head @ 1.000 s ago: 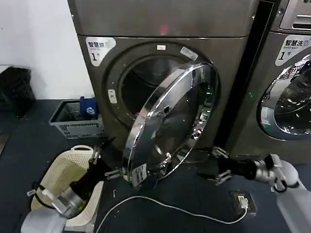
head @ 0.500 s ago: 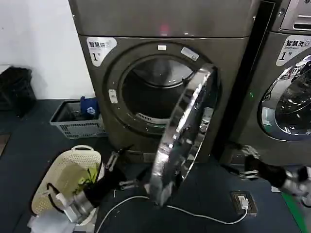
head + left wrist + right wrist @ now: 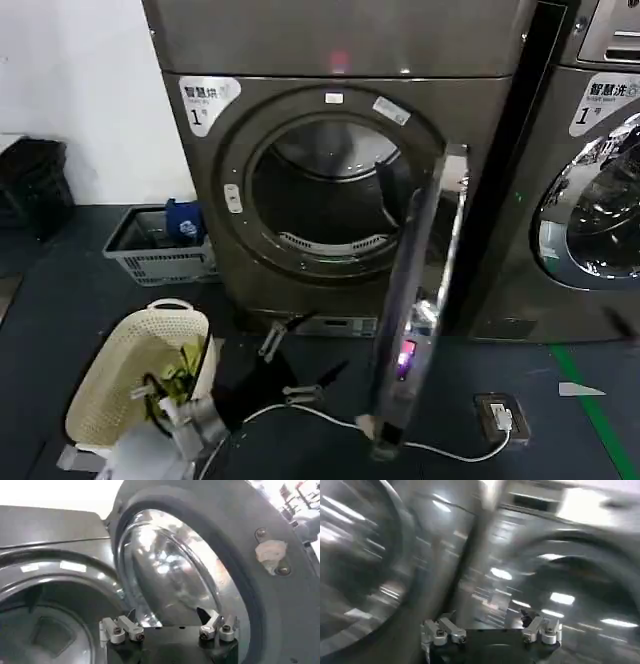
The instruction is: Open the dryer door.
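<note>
The dryer door [image 3: 405,300] stands swung wide, edge-on to me in the head view, hinged at the right of the open drum mouth [image 3: 320,195]. Its chrome rim and dark edge run from the drum's right side down toward the floor. My left gripper [image 3: 300,362] hovers low in front of the machine, just left of the door's lower edge, open and holding nothing. In the left wrist view the door's grey inner face [image 3: 260,580] and domed glass [image 3: 170,570] rise close beyond the open left gripper [image 3: 165,624]. The right gripper [image 3: 490,626] is open and empty, facing blurred machine fronts.
A cream laundry basket [image 3: 125,370] stands on the floor at the left, with a grey crate [image 3: 160,250] behind it. A white cable [image 3: 300,415] runs across the floor to a socket [image 3: 497,415]. A second machine [image 3: 590,200] stands at the right.
The door swung from half open to edge-on, wide open. My left gripper followed it rightward along the floor. The right arm drew back out of the head view.
</note>
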Robot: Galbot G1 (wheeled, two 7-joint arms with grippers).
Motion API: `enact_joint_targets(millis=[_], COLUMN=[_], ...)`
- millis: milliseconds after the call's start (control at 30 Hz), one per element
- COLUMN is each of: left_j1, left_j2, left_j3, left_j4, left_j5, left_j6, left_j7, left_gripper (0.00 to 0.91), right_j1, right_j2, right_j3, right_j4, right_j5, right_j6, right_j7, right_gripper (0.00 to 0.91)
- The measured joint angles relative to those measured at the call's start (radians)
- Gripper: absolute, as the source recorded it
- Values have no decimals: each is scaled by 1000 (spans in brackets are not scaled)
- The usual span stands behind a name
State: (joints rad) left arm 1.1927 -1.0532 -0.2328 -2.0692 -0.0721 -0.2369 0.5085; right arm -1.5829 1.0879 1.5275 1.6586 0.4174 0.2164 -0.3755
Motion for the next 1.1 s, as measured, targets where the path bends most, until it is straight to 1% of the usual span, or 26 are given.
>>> enact_joint_targets(millis=[100, 133, 233, 300, 400, 467, 533, 700, 867, 1100], left_j1=[-38, -53, -93, -117, -155, -183, -210, -275, -336, -423], left_j2=[-11, -14, -27, -38, -58, -76, -92, -148, -206, -279], left_j3=[43, 59, 101, 128, 172, 204, 233, 301, 344, 404], left_j4=[24, 35, 63, 81, 116, 143, 170, 236, 293, 374], left_j5=[-2, -2, -3, -3, -2, 0, 1, 15, 17, 3], left_j6=[0, 0, -1, -2, -5, -7, -7, -3, 0, 1], left_j7=[0, 0, -1, -1, -3, -3, -3, -4, -4, -3], left_gripper=[907, 907, 907, 907, 907, 907, 907, 907, 907, 907], right_j1=[-5, -2, 11, 11, -3, -19, -33, -60, -79, -89], right_j2=[45, 63, 113, 143, 184, 202, 211, 211, 201, 185], right_j3=[85, 117, 201, 247, 308, 343, 375, 437, 497, 550], right_j4=[33, 41, 45, 45, 38, 28, 20, 1, -24, -64], right_j5=[-58, -91, -191, -213, -234, -240, -248, -253, -255, -270], right_j6=[-116, -141, -167, -190, -192, -178, -175, -191, -207, -200], right_j7=[129, 173, 275, 319, 375, 420, 461, 525, 549, 584], right_gripper=[907, 907, 907, 907, 907, 907, 907, 907, 907, 907])
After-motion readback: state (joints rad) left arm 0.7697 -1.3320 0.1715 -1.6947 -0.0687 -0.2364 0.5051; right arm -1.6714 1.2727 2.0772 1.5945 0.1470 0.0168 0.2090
